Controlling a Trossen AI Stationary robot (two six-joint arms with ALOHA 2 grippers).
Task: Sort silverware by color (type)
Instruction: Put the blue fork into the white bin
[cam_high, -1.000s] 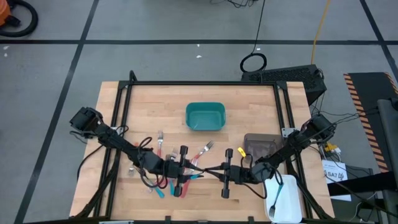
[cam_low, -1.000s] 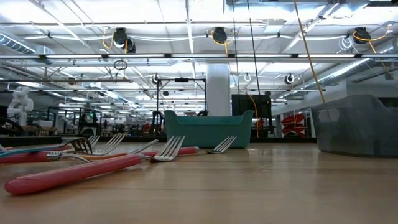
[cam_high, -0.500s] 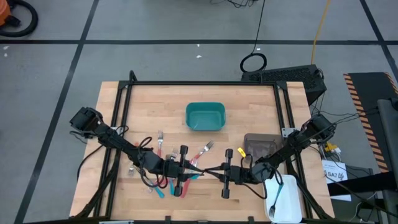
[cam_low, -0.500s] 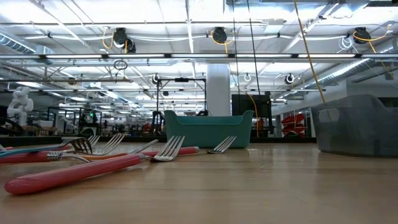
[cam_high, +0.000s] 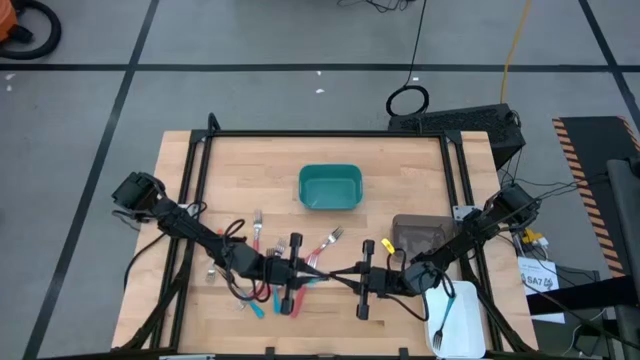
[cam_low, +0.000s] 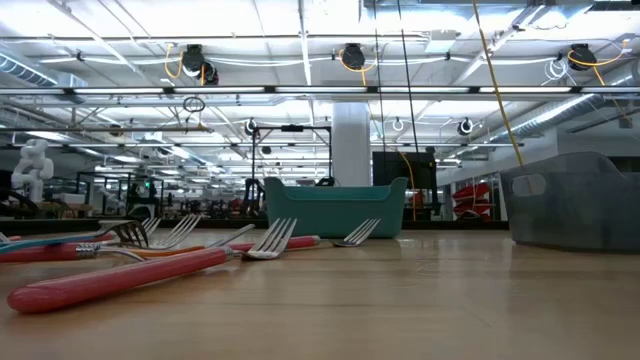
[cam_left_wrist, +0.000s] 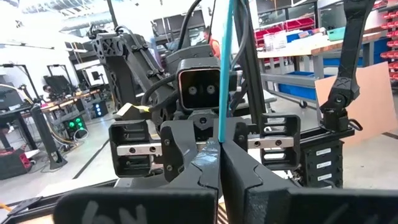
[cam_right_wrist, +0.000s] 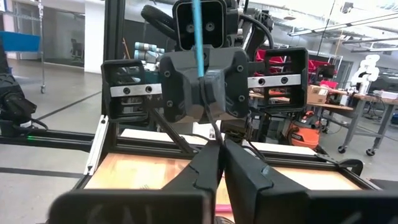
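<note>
Teal fork (cam_left_wrist: 222, 68): top cut off by the frame in the left wrist view; lower end hidden between the jaws.
Forks (cam_high: 262, 240), table's near left: part covered by the left arm (cam_high: 200, 232); count uncertain.
Grey bin (cam_low: 575, 200): cut off at frame edge, low view.

Left end effector (cam_left_wrist: 219, 144) has closed onto the blue fork handle (cam_left_wrist: 224, 68); right end effector (cam_right_wrist: 220, 144) has begun loosening.

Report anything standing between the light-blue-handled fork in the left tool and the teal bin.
Nothing visible does. The left tool holds the light-blue-handled fork aloft; only red-handled forks lie flat between it and the teal plastic bin.
</note>
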